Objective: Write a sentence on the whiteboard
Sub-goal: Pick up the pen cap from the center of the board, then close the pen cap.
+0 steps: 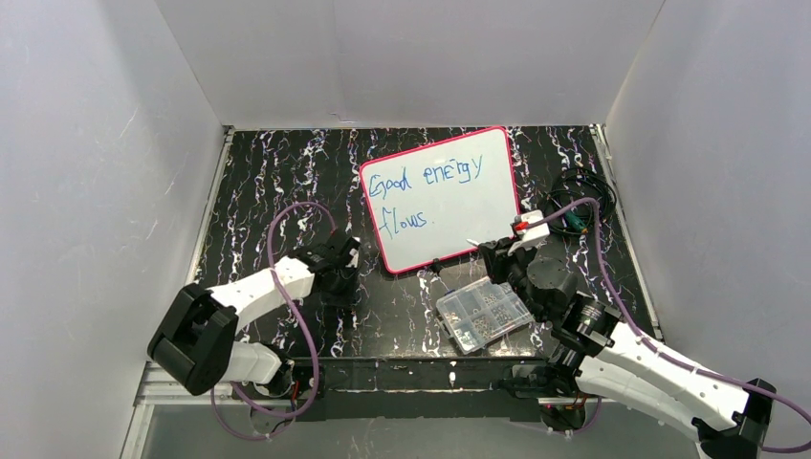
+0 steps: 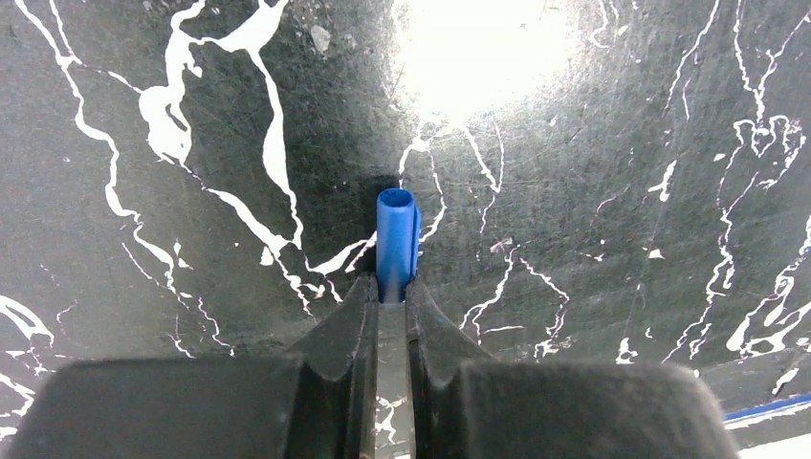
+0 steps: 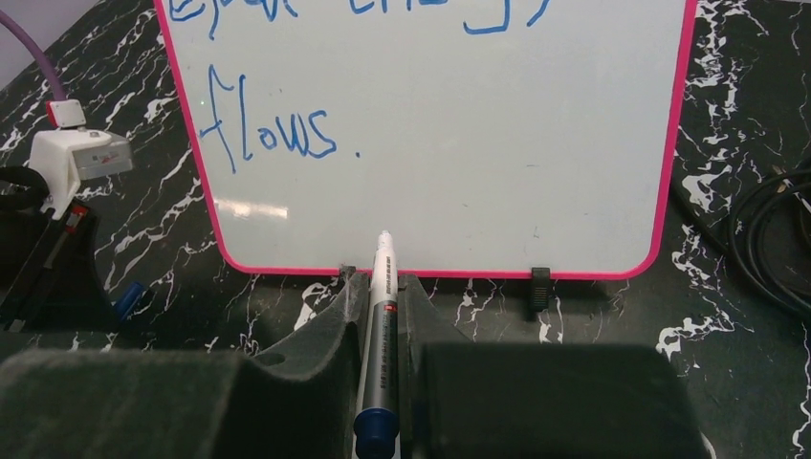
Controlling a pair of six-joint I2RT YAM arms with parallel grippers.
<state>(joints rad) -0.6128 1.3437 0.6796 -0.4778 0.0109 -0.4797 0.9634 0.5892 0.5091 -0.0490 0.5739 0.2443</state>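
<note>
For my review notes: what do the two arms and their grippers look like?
The left arm and right arm have white shells and black joints, each trailed by a looping purple cable. The left gripper and right gripper are matte black, tapering toward the tips.

The whiteboard (image 1: 459, 206) stands upright on the tabletop (image 1: 277, 182), right of centre, with the sentence (image 1: 421, 182) on it in two lines. A parts box (image 1: 484, 314) sits just before it and a coiled cable (image 1: 583, 188) to its right. The left gripper (image 2: 392, 292), pinching a cap (image 2: 396, 239), stands to its left. The right gripper (image 3: 383, 287), gripping a marker (image 3: 384, 316), is at its near right corner.
</note>
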